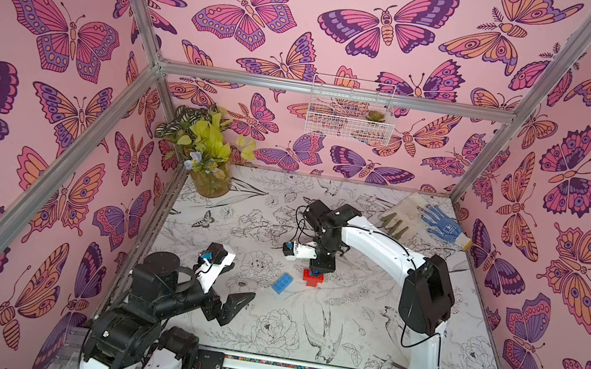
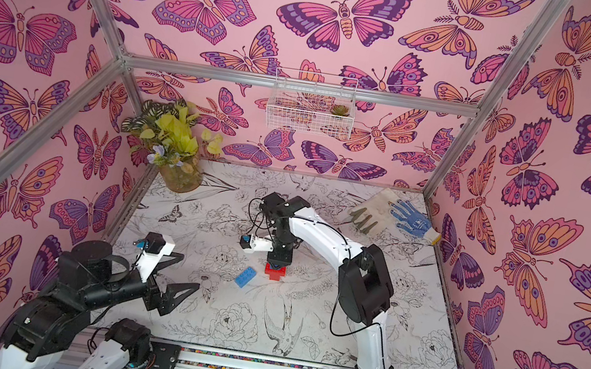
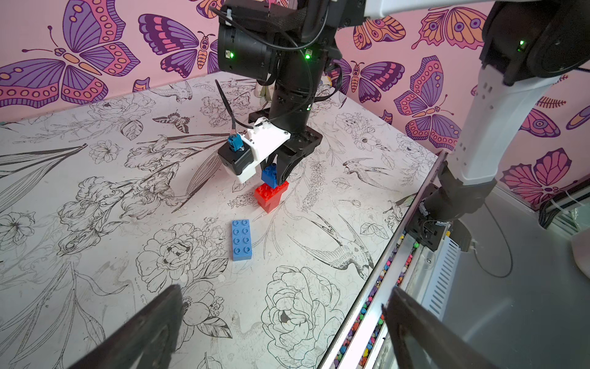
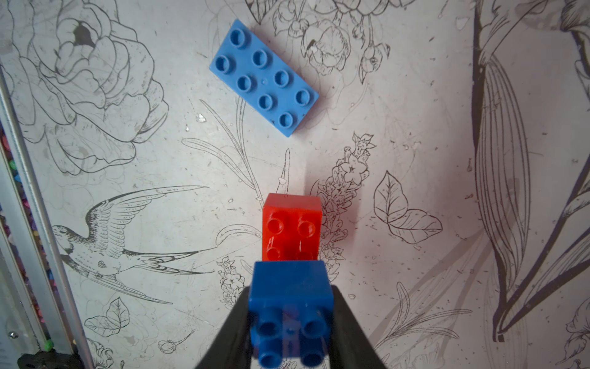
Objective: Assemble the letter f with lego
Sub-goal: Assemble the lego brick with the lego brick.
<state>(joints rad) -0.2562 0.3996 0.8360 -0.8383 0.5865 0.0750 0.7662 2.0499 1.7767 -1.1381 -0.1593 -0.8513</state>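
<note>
As right gripper (image 4: pixel 290 322) clamps blue brick (image 4: pixel 290 282), red bricks (image 4: pixel 292 223) sit beneath.

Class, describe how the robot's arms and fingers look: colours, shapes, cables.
Both the right arm and left arm have white shells between bulky black joints. Thin black cables trail from the right one. The fingers are black, tapering wedges. Each wrist carries a white camera mount with a blue plug.

No writing, number or brand can be read in any view. The blue glove (image 1: pixel 439 222), lying at the back of the desk (image 1: pixel 462 343) well apart from the vase of leaves (image 1: pixel 210 179), bears a small dark mark near its cuff, too small to read.
</note>
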